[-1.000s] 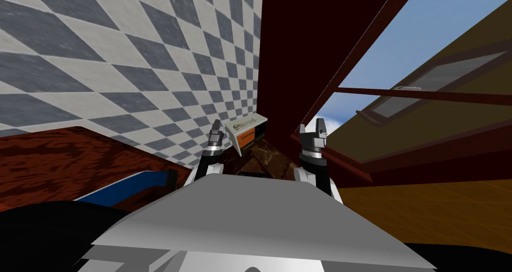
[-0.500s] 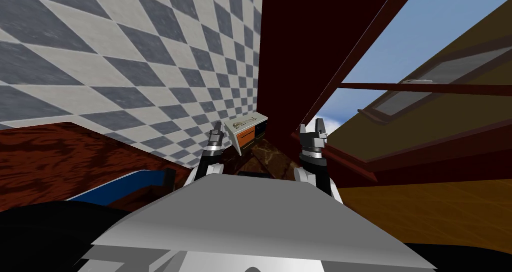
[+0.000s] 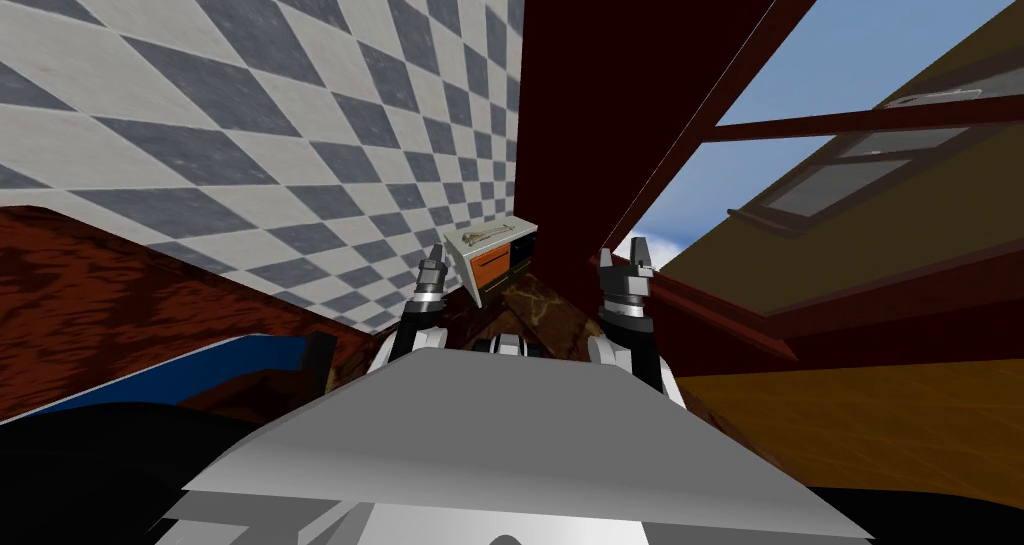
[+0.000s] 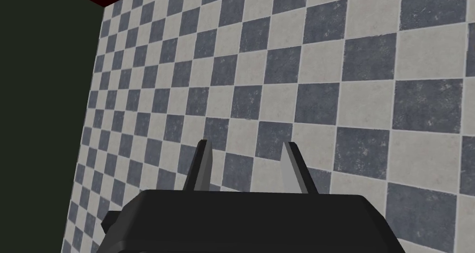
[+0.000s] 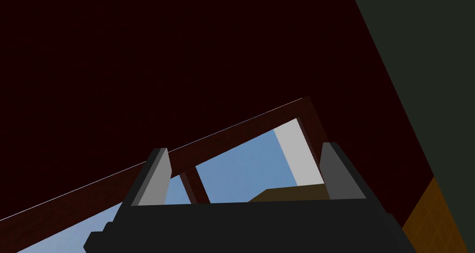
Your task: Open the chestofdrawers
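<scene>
Head view: small chest of drawers with a pale top and orange front (image 3: 490,254) sits far ahead by the checkered wall. Left tool (image 3: 432,266) and right tool (image 3: 625,261) are raised, well short of it.
Left wrist view: fingers (image 4: 202,171) parted, nothing held.
Right wrist view: fingers (image 5: 155,178) parted, nothing held.

Checkered wall tiles (image 3: 250,119) look matt and faintly mottled, the red-brown panel (image 3: 110,309) shows dark wood grain, and the brown floor (image 3: 540,314) is veined like stone.
</scene>
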